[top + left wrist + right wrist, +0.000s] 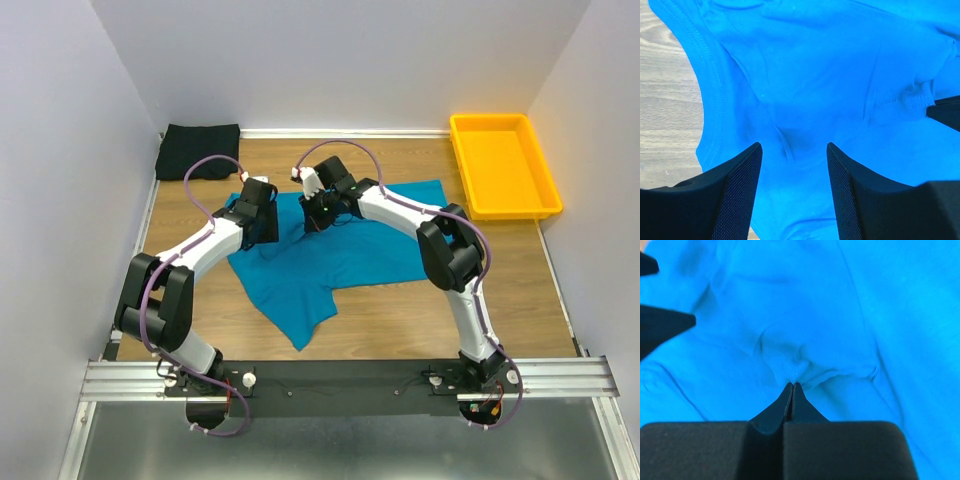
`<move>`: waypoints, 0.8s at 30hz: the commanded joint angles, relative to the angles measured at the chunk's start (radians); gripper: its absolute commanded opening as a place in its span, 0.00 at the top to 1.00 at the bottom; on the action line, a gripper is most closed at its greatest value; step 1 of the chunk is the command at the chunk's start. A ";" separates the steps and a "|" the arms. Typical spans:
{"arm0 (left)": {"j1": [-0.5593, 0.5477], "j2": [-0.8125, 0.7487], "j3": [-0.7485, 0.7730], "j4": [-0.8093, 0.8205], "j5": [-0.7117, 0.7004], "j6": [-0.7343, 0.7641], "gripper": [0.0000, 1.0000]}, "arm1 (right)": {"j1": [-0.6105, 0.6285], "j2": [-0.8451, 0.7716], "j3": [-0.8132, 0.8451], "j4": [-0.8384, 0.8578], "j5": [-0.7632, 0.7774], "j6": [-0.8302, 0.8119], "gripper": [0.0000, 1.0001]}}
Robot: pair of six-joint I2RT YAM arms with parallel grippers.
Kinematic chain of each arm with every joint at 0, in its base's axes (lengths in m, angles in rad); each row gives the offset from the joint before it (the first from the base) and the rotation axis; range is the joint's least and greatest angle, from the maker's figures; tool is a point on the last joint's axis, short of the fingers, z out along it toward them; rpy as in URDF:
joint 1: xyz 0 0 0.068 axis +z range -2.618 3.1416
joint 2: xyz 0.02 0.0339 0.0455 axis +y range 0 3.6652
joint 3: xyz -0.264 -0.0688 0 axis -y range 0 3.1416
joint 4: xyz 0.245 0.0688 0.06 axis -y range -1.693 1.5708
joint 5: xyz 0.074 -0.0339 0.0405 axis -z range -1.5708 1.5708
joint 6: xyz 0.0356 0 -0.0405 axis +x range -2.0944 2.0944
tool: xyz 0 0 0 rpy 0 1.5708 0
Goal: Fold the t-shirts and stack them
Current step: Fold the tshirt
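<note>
**Wood-grain counter, teal shirt under both arms**

Wood-grain counter (400, 320) fills the top view, boxed in by pale walls (350, 60). We see the teal-blue t-shirt (340, 255) spread loosely and wrinkled across the middle of it. The black t-shirt (198, 150) sits folded in the far left corner, well apart from the teal one. At the far right stands a yellow tray (461, 165). Both arms reach over the far edge of the teal cloth, with the left pincer (265, 222) just beside the right pincer (318, 215).

From the left wrist, we see the left pincer (794, 146) with its jaws spread wide and nothing between them but teal-blue t-shirt (840, 75) below. The stitched hem curves down the left, with bare counter (665, 100) beyond it. A dark tip of the right pincer (945, 112) shows at the right edge.

From the right wrist, we see the right pincer (791, 386) with its jaws pressed together on a small bunched pinch of the teal-blue t-shirt (865, 315), creases radiating from the tips. Part of the left pincer (660, 325) juts in from the left edge.
</note>
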 commanded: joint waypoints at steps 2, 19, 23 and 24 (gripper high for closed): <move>0.022 -0.014 -0.010 -0.016 0.071 -0.010 0.37 | 0.008 -0.036 -0.015 -0.094 0.016 -0.066 0.99; 0.052 0.035 -0.076 0.043 0.199 -0.032 0.33 | 0.000 -0.011 0.008 -0.108 -0.007 -0.071 1.00; 0.053 0.033 -0.099 0.077 0.199 -0.047 0.33 | 0.002 -0.010 0.004 -0.107 -0.019 -0.066 0.99; 0.055 0.035 -0.107 0.085 0.199 -0.050 0.33 | 0.002 -0.011 0.001 -0.107 -0.021 -0.068 0.99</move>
